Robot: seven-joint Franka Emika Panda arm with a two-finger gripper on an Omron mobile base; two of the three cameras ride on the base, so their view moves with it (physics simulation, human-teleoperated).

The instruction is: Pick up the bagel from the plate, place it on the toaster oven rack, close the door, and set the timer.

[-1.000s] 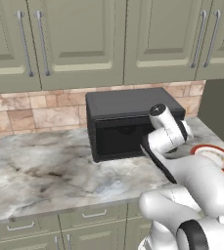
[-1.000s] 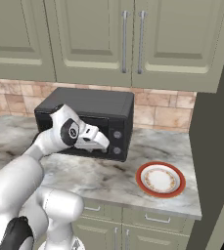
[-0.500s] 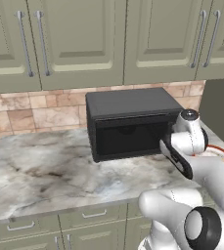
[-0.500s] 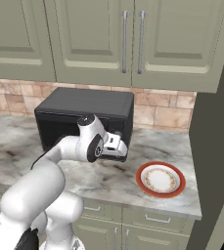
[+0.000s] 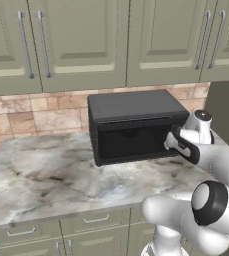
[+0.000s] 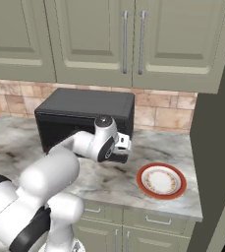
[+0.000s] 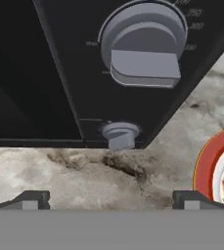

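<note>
Hand view puts me close against the lower right front of the toaster oven [image 7: 59,73]: a matte black panel carrying a round grey dial [image 7: 143,46] with a flat, blocky grip across its face, tiny pale numerals curving round its upper right, and below it a second, smaller grey knob on the same panel. My pincer [image 7: 111,200] stands spread wide, its two dark tips rising far apart at the bottom with nothing between them. The surface is pale marble with brown and grey veining, one darker smear just below the oven's lower knob. At the right edge a curved slice of the plate [image 7: 206,166] comes in, a glossy red-orange band round a white centre with faint speckled pattern. The right base view gives the plate whole, round and lying flat near the surface's right front corner, well apart from the oven, with its centre looking bare; I cannot make out the bagel on it or anywhere else. From the left base view the door [image 5: 133,140] reads as a dark glass rectangle standing upright against the boxy oven, and my wrist hides the plate. Olive panelled cabinets [image 6: 128,39] with slim metal handles hang above a tan stone-tile backsplash [image 5: 36,115].
</note>
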